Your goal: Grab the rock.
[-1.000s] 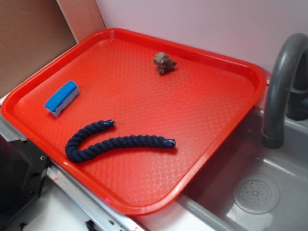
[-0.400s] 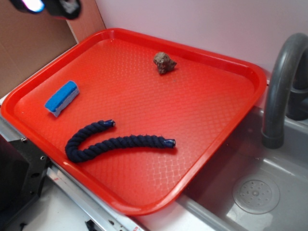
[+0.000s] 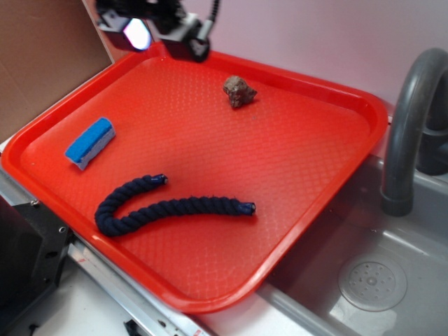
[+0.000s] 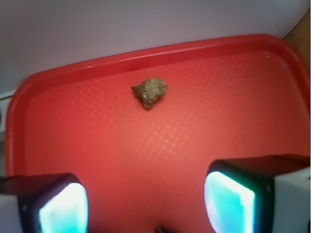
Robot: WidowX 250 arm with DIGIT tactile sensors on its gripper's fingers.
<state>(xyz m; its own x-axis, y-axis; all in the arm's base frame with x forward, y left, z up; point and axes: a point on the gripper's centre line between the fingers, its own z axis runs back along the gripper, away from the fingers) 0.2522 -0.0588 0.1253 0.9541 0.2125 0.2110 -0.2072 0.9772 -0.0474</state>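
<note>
The rock point(image 3: 239, 92), a small lumpy brown-grey stone, lies on the red tray point(image 3: 301, 161) near its far edge. In the wrist view the rock point(image 4: 150, 92) sits ahead of the fingers, well apart from them. My gripper point(image 3: 162, 33) hangs above the tray's far-left corner, left of the rock. It is open, its two glowing pads point(image 4: 229, 201) set wide apart with only bare tray between them.
A blue sponge point(image 3: 89, 142) lies at the tray's left side and a dark blue rope point(image 3: 164, 208) curves across its front. A grey sink point(image 3: 378, 280) with a faucet point(image 3: 409, 119) sits to the right. A brown board point(image 3: 42, 56) stands at the back left.
My gripper has come into view from the top left and moved right, toward the rock. The rock, sponge and rope have stayed put.
</note>
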